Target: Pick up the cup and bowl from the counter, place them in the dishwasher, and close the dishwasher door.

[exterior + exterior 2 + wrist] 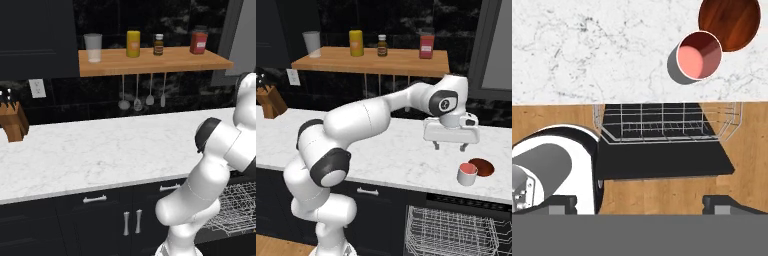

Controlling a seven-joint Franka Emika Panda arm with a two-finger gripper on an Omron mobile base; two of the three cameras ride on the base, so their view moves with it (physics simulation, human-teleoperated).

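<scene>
The cup is pale with a pink inside and stands near the front edge of the white marble counter. The dark red-brown bowl lies just behind it to the right, touching or nearly touching it. My gripper hangs open above the counter, to the left of the cup and higher, with nothing between its fingers. From the hand view the cup and bowl sit at the upper right. The dishwasher stands open below the counter edge, its wire rack pulled out.
A wooden shelf on the back wall carries a clear tumbler, a yellow jar, a small brown bottle and a red jar. Utensils hang under it. A knife block stands far left. Dark cabinets flank the dishwasher.
</scene>
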